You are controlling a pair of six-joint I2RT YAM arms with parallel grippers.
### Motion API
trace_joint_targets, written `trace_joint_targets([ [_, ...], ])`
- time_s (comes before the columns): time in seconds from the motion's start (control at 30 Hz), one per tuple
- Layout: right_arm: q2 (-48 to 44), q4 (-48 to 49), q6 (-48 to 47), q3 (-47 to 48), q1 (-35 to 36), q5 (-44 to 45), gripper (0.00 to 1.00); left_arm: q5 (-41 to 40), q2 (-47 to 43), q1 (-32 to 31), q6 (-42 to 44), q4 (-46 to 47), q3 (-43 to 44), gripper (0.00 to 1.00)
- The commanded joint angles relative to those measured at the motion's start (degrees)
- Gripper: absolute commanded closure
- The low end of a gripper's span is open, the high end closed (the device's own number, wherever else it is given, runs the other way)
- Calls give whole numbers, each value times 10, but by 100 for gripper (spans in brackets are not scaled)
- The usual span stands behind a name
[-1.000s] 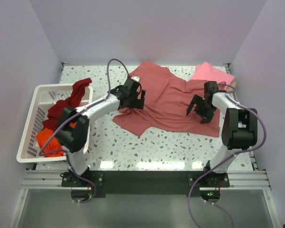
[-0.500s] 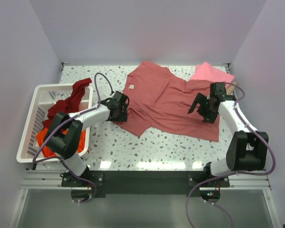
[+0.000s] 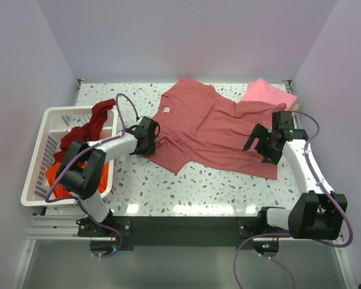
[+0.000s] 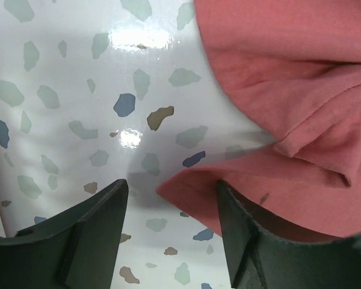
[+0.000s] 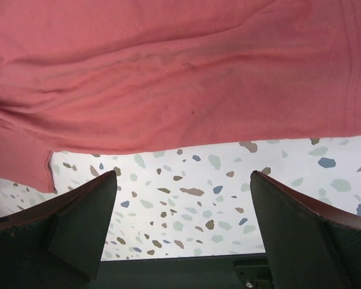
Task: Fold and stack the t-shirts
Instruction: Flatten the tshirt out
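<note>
**Operator:** What is my left gripper doing?

**Spotter:** Your left gripper is low over the worktop with its jaws spread. A corner of the rose-red shirt lies in the gap between them. In your wrist view, the finger at 3 o'clock sits over the cloth. The other finger has bare worktop between it and the corner, so you are pinching nothing.

**Operator:** And the right one?

**Spotter:** Your right gripper is spread wide and holds nothing. It hangs over the shirt's cloth near the hem, which runs across your wrist view at 12 o'clock.

**Operator:** Where does that put them on the shirt?

**Spotter:** From above, the rose-red shirt lies open in the middle of the worktop with its collar toward 11 o'clock. Your left gripper is at its 9 o'clock edge, by the rumpled sleeve. Your right gripper is at its 4 o'clock corner.

**Operator:** And the other shirts?

**Spotter:** The pink shirt lies flat at 1 o'clock on the worktop, and the rose-red shirt's far edge touches it. The white basket stands at 9 o'clock, just beside your left arm. The maroon shirt hangs over the basket's 1 o'clock rim, partly inside it. The orange shirt is bunched in the basket's 6 o'clock end.
</note>
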Motion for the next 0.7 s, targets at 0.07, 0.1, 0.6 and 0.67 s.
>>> trace_joint_targets([
  [0.07, -16, -26, -8, -7, -10, 8, 4, -2, 10, 7, -2, 43, -6, 42],
  [0.1, -16, -27, -8, -7, -10, 8, 4, -1, 12, 7, -1, 45, -8, 45],
  [0.6, -18, -66, 7, -33, -47, 88, 2, 31, -41, 7, 2, 22, -29, 100],
  [0.67, -22, -64, 18, -59, -67, 93, 1, 37, -55, 9, -4, 9, -21, 100],
])
